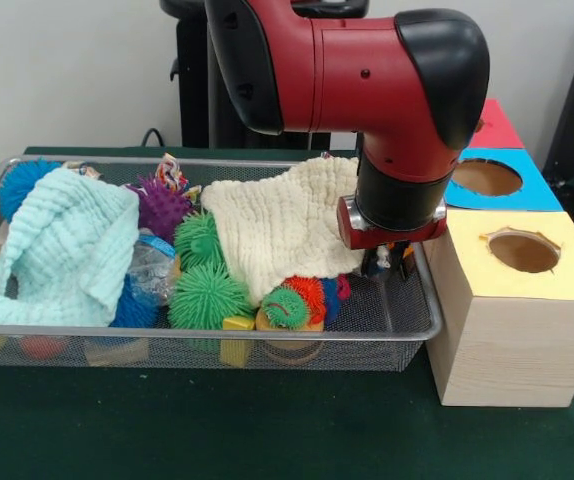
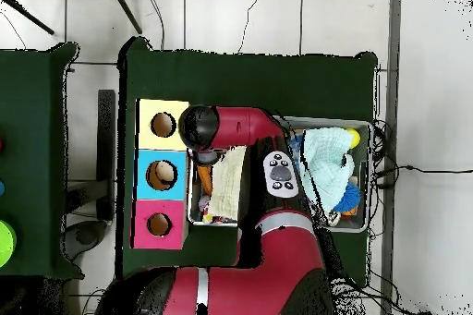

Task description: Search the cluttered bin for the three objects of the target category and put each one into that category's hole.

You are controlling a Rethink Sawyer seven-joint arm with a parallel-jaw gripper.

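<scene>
Arm down at right end of bin, search not finished.

L to R in front view: wire bin [image 1: 407, 328] packed w/ stuff — mint cloth [image 1: 62, 250] heaped at left, prob. draped over hidden items; purple spiky ball [image 1: 159, 208] behind it; green spiky balls [image 1: 205, 290] mid-front; cream cloth [image 1: 287, 228] spread across center-right, likely covering more. Small wood blocks [image 1: 235, 336] lay along front edge. Target category not stated, so couldn't tell which items counted. Gripper [image 1: 389, 262] hung low just inside bin's right wall, beside cream cloth; fingers mostly hidden by wrist, couldn't tell if wide, narrow or holding anything. Arm [image 1: 367, 70] came in from above, elbow bent, wrist pointed straight down. Far right: box w/ yellow hole [image 1: 523, 251], blue hole [image 1: 486, 177], red top [image 1: 495, 125], touching bin for short drop-offs.
</scene>
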